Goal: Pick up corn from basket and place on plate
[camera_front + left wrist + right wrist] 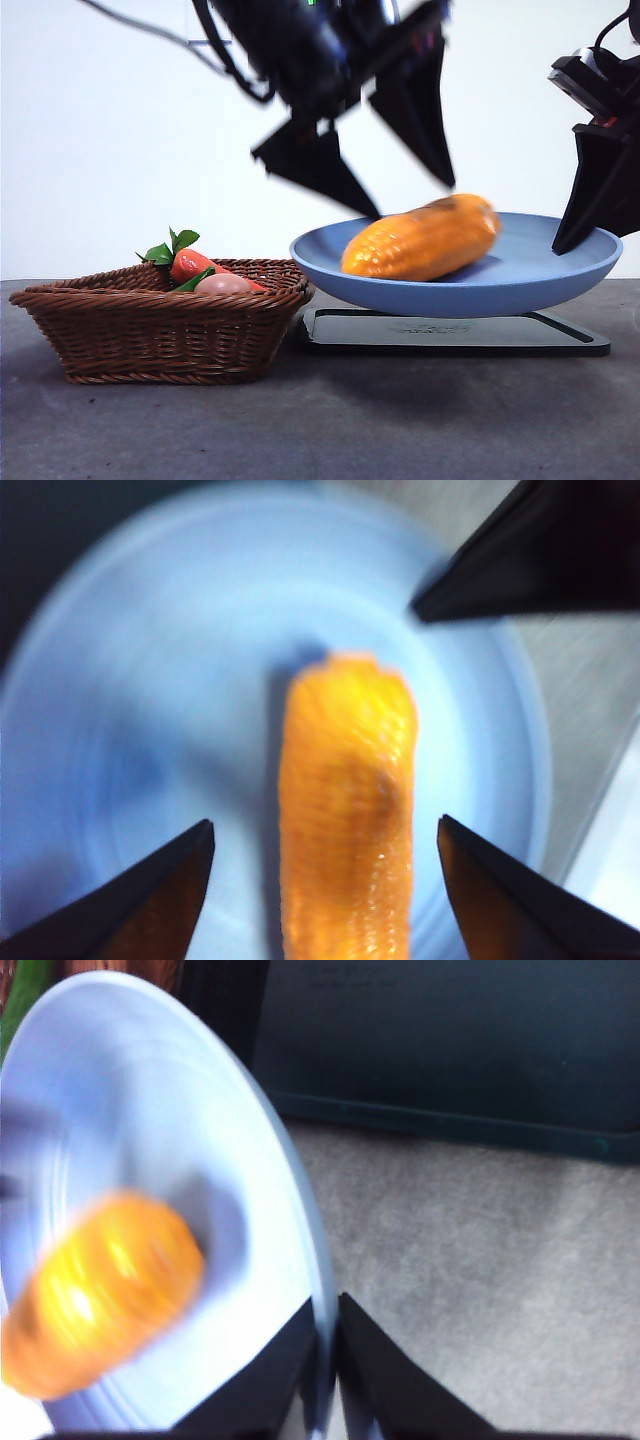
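The orange-yellow corn [425, 240] [345, 810] [100, 1295] lies on its side in the light blue plate [450, 290] [150, 680] [150, 1110]. My left gripper [412, 200] [325, 823] hangs just above it, open, one jaw on each side of the cob and not touching it. My right gripper [560, 248] [325, 1310] is shut on the plate's right rim, and the plate sits slightly above the black tray. The brown wicker basket [160, 330] stands to the left of the plate.
A flat black tray [450, 335] [450, 1040] lies under the plate. In the basket are a red-orange carrot with green leaves [190, 265] and a tan egg-like piece [222, 284]. Grey tabletop [400, 420] stretches in front.
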`<move>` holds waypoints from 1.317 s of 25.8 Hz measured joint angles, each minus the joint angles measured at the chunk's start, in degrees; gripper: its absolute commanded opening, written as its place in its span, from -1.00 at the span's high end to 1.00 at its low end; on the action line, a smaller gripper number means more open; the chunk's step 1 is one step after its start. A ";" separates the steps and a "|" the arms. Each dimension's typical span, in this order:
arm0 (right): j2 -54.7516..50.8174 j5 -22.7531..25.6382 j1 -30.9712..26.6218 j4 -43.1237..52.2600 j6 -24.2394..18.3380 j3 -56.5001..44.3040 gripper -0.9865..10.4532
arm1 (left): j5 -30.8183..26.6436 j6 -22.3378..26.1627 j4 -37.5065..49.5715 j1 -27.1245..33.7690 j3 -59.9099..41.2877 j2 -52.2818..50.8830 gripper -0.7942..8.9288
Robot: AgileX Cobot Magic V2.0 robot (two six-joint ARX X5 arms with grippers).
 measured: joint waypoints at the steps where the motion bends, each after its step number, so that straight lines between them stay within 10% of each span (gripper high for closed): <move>1: 0.02 0.00 -0.26 0.33 0.00 0.00 0.83 | 0.00 0.00 -0.07 0.00 0.52 -0.92 0.08; 34: 38.60 -0.63 -7.87 3.54 2.45 28.20 0.65 | -0.02 0.00 -7.52 0.28 3.43 -21.00 0.09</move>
